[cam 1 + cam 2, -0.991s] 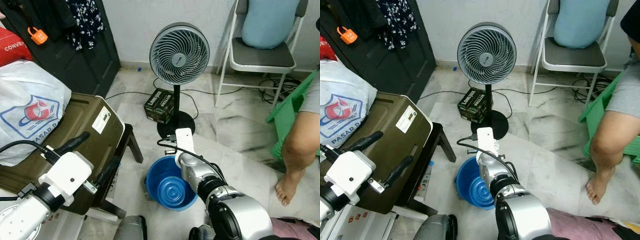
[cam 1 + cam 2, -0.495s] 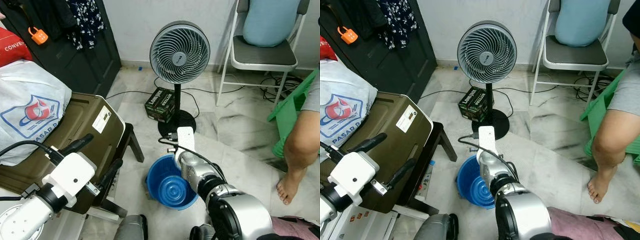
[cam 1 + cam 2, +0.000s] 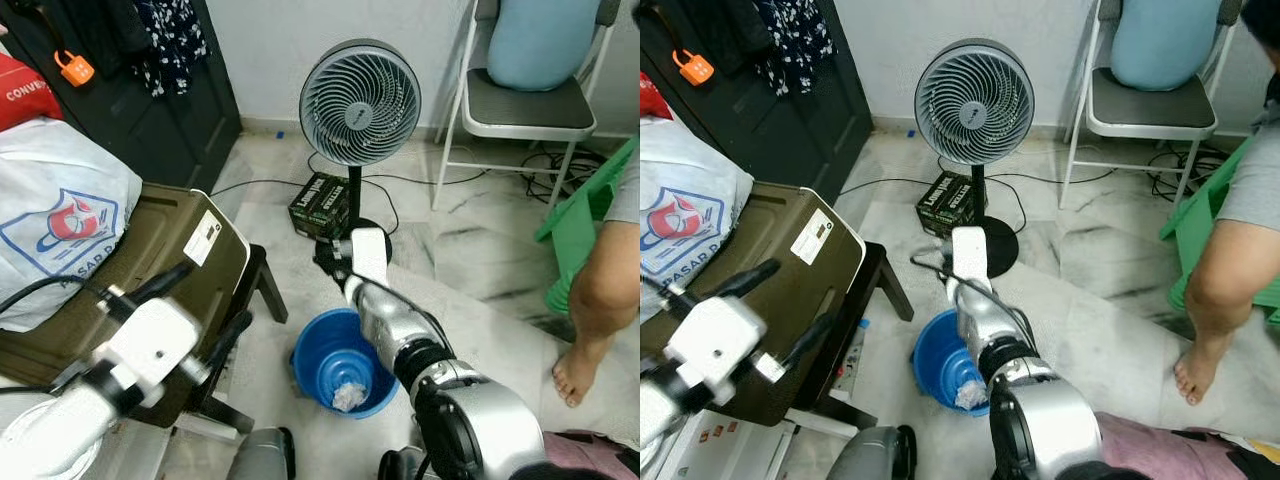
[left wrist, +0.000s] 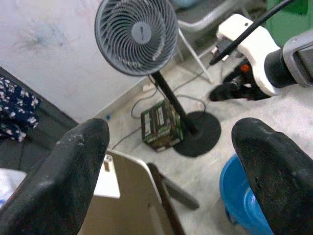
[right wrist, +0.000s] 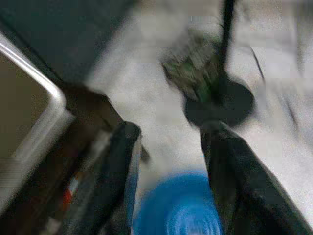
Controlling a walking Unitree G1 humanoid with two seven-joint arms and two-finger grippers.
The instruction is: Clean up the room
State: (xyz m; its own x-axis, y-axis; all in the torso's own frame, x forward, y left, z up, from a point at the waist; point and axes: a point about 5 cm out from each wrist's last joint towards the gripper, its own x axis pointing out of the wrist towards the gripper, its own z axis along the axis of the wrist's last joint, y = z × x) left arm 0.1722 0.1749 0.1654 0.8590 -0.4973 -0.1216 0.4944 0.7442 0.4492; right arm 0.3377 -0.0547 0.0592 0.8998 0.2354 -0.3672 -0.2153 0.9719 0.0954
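- Your right gripper [image 5: 168, 161] hangs with jaws spread and empty, above the blue bucket [image 3: 340, 375], lower centre.
- A crumpled white wad [image 3: 348, 396] lies inside the bucket.
- Your left gripper [image 4: 171, 166] sits lower left, jaws wide apart, over the olive suitcase [image 3: 160, 270].

The two head views look forward and down from above at a marble floor, both taking in the standing fan [image 3: 359, 105], the blue basin [image 3: 340, 375] and a folding chair [image 3: 1150, 100] at the back. The left wrist view looks along its own jaws toward the same fan [image 4: 136, 35] and basin. The right wrist view, blurred, looks close down over the basin [image 5: 178, 208] and the fan's base.
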